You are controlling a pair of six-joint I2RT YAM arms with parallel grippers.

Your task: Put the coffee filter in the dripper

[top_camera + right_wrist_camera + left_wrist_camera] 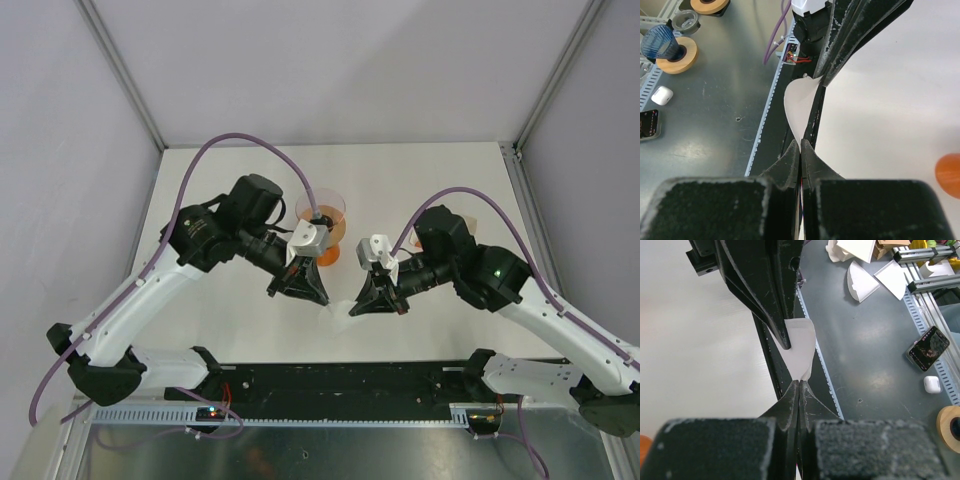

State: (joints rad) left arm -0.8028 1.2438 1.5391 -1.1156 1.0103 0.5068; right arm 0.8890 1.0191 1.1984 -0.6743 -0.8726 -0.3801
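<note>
Here my left gripper and right gripper are both clamped tight on opposite edges of the coffee filter, holding it aloft between them, probably to spread it into a cone. The dripper stands farther back, partly hidden by my left wrist, an orange base just beneath it.

Even, diffuse light is supplied from above. The white table is rendered very bright, near overexposure, and only faint, soft shadows are cast beneath the arms. In the left wrist view, the near body of the left gripper is rendered out of focus, whereas the coffee filter is resolved sharply. A soft sheen is observed on the grey metal surface.
</note>
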